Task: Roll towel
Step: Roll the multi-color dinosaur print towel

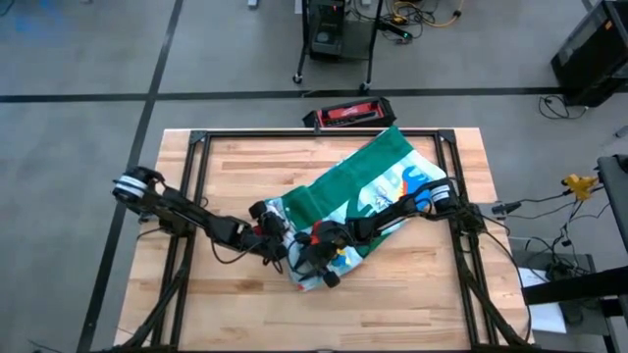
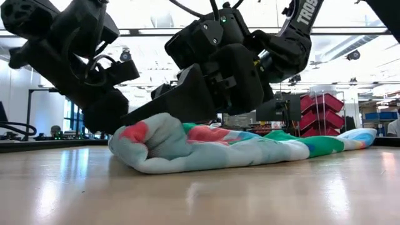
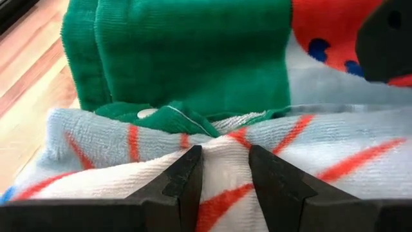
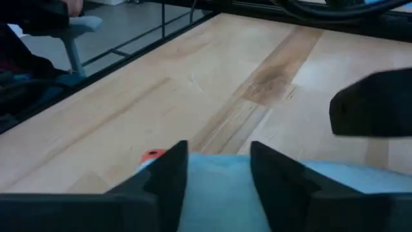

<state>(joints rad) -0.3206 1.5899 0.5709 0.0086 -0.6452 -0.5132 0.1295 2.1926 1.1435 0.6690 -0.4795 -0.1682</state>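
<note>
High view: towel lies on the table, running diagonally from lower centre of the frame up toward the upper right. Green back shows at the upper end; striped, printed face along the right side and at the lower end.

Left arm enters from mid-left. Left gripper sits at the towel's lower-left edge. Left wrist view: fingers clamped on a fold of the striped cloth — a narrow ridge of towel is pinched between them, with green border bunched just behind it.

Right arm enters from mid-right, reaching across the towel. Right gripper is over the towel's lower end, just beside the left gripper. Right wrist view: fingers stand apart over pale cloth; the cloth fills the gap between them.

Low view: lower end of towel forms a thick rounded roll at centre-left, resting on the table — the rest trails flat toward the right. Both grippers hang directly above the rolled end.
</note>
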